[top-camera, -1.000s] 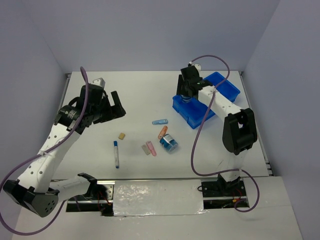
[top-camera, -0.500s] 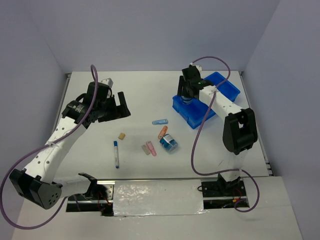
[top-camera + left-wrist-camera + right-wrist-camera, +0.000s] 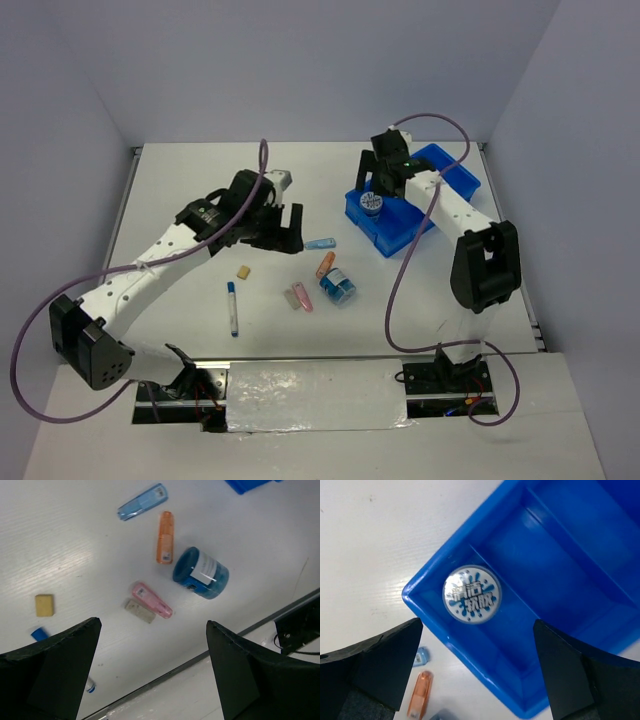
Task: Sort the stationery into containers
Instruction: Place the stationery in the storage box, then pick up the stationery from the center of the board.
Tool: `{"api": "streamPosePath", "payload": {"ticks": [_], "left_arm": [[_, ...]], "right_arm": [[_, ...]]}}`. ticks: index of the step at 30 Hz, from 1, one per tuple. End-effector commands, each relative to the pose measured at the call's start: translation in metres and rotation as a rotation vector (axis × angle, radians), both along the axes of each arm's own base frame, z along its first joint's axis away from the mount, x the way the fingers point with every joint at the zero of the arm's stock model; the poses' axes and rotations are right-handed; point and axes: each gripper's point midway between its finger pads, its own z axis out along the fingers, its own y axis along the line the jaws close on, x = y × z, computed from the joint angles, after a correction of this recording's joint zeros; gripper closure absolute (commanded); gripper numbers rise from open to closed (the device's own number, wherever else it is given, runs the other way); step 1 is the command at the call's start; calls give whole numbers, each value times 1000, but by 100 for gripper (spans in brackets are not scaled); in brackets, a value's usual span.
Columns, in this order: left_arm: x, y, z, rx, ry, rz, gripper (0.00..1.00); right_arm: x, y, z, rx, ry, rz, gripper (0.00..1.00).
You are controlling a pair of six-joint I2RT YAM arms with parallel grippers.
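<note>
The blue tray [image 3: 425, 220] stands at the far right. One blue jar with a round white patterned face [image 3: 372, 203] lies in its near-left compartment, also seen in the right wrist view [image 3: 472, 594]. My right gripper [image 3: 388, 168] is open and empty above it. My left gripper [image 3: 285, 230] is open and empty above the loose items: the second blue jar [image 3: 201, 573], orange piece [image 3: 165, 537], blue piece [image 3: 142, 501], pink piece [image 3: 151, 600], grey piece [image 3: 140, 611] and tan eraser [image 3: 44, 605]. The blue-white pen [image 3: 233, 307] lies to the near left.
The tray's other compartments [image 3: 560, 595] hold nothing that I can see. The table's front edge and a metal rail [image 3: 235, 635] lie just near of the items. The orange piece [image 3: 420, 695] lies near the tray's left corner.
My left arm has swung right, from the left of the table to above the loose items. My right gripper has opened wider above the tray, and the round-faced jar now shows lying in it.
</note>
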Motion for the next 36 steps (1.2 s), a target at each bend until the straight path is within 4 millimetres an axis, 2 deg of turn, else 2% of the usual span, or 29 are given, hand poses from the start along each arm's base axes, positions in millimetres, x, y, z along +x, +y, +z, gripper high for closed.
{"api": "streamPosePath", "payload": {"ticks": [1, 2, 3, 4, 5, 6, 7, 9, 11, 17, 26, 31, 36], "left_arm": [[0, -50, 24, -64, -109, -156, 1], [-3, -59, 20, -59, -107, -180, 1], [-4, -69, 12, -40, -98, -205, 0], [-12, -85, 7, -23, -111, -239, 1], [-16, -96, -3, -4, -94, -265, 1], [-15, -102, -9, 24, -102, -264, 1], [-23, -112, -15, 50, -113, -282, 1], [-25, -125, -32, 100, -110, -304, 0], [-29, -137, -52, 141, -117, -327, 1], [-25, -140, -99, 228, -64, -347, 1], [-10, -142, -112, 286, -104, -332, 1], [-16, -143, -137, 306, -51, -358, 1], [-24, -140, -151, 290, -22, -352, 1]], "right_arm": [[-23, -37, 64, 86, -85, -144, 0], [-34, -45, 65, 95, -60, -163, 0], [-46, -50, 83, 125, -92, -167, 0], [-58, -50, 76, 149, -67, -160, 0], [-65, -52, 82, 164, -82, -152, 0], [-77, -52, 96, 174, -123, -116, 0], [-86, -51, 89, 180, -105, -95, 0], [-102, -52, 97, 187, -118, -64, 0], [-114, -49, 95, 196, -106, -11, 0], [-140, -38, 124, 243, -171, 107, 0], [-155, -34, 131, 256, -191, 169, 0], [-157, -34, 135, 250, -190, 177, 0], [-159, -35, 142, 248, -210, 181, 0]]}}
